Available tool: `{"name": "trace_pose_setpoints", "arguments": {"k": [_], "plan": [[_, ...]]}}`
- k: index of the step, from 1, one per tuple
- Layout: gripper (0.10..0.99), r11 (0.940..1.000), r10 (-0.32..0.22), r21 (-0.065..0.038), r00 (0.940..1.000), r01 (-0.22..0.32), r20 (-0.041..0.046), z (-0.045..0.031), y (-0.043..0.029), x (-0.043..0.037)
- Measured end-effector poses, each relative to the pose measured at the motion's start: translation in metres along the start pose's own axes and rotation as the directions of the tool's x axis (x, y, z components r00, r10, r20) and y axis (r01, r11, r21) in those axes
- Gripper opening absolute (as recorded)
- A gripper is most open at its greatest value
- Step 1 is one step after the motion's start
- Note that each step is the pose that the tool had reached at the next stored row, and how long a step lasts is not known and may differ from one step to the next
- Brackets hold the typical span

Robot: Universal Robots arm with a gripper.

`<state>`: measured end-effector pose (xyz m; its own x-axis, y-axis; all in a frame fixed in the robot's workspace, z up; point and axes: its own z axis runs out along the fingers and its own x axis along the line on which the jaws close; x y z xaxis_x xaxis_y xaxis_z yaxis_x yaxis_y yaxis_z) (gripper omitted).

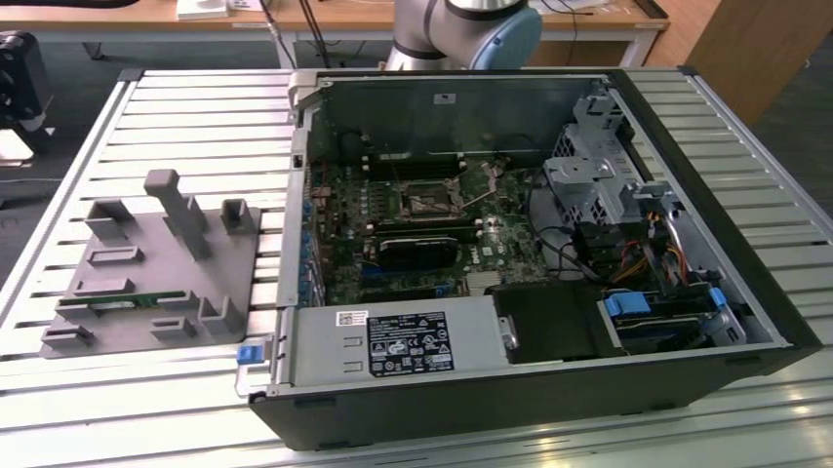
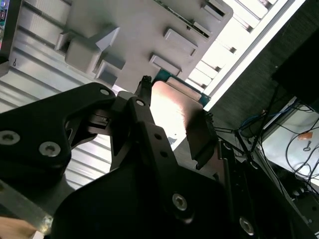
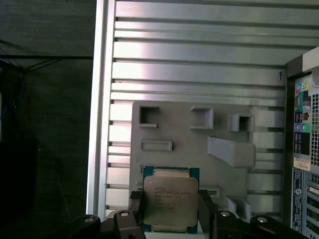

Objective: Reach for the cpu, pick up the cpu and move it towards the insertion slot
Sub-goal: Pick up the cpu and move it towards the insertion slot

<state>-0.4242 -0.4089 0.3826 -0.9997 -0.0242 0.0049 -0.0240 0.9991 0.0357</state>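
In both wrist views my gripper [image 3: 170, 211] is shut on the cpu [image 3: 170, 198], a flat square chip with a silvery top and a thin green edge. One dark finger [image 3: 136, 208] presses each of two opposite sides. The chip hangs over the near part of the grey holder plate [image 3: 179, 130]. In the second wrist view the cpu [image 2: 172, 107] glares bright between the fingers [image 2: 201, 133]. The insertion slot [image 1: 427, 203], a square socket with a dark centre and a thin metal lever, sits on the motherboard inside the open case in the exterior view.
The open computer case [image 1: 521, 390] lies on a slatted metal table [image 1: 195, 107]. The grey holder plate [image 1: 156, 263] with raised blocks sits at the exterior view's left. A long black card [image 1: 416, 252] lies below the socket. Beyond the table edge [image 3: 99, 99] is dark floor.
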Motion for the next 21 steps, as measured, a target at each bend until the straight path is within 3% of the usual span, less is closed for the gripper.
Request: {"name": "trace_pose_setpoints", "arguments": {"k": [6, 13, 21], "plan": [[0.533, 1.0, 0.0, 0.0, 1.0, 0.0, 0.0, -0.0003, -0.0001, -0.0058], [0.533, 1.0, 0.0, 0.0, 1.0, 0.0, -0.0001, -0.0103, 0.0002, -0.0068], [0.533, 1.0, 0.001, 0.0, 1.0, -0.001, -0.0001, -0.0105, 0.0, -0.0184]]}}
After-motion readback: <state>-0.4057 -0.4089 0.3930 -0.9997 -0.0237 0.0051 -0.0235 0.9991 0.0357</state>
